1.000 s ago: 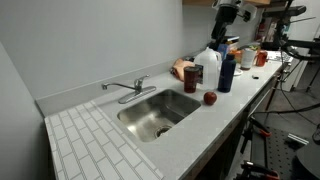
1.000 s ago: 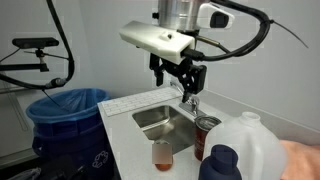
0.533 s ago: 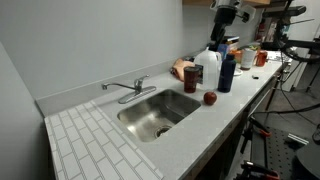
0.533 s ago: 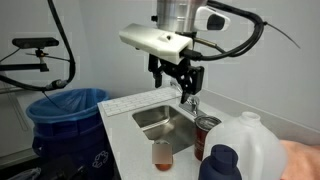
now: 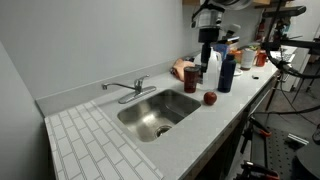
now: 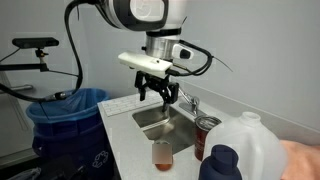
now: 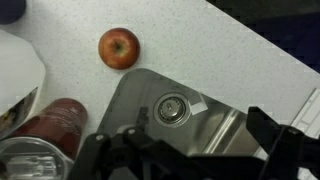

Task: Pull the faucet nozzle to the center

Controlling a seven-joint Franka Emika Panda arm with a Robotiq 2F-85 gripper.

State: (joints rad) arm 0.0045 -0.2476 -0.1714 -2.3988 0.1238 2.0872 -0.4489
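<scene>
Hovering jaws, faucet nozzle (image 5: 128, 91) well apart.

Apart from the recycling sign on the blue bin, no text, brand, number or sign can be read in any of the views. A dark red wrap is seen on the can (image 7: 48, 122) in the wrist view, but whatever is printed on it is too blurred to be made out. The white jug (image 5: 209, 68) and the blue bottle (image 5: 226, 72) standing on the tabletop (image 5: 232, 112) are shown too small in an exterior view for any lettering on them to be told.
</scene>
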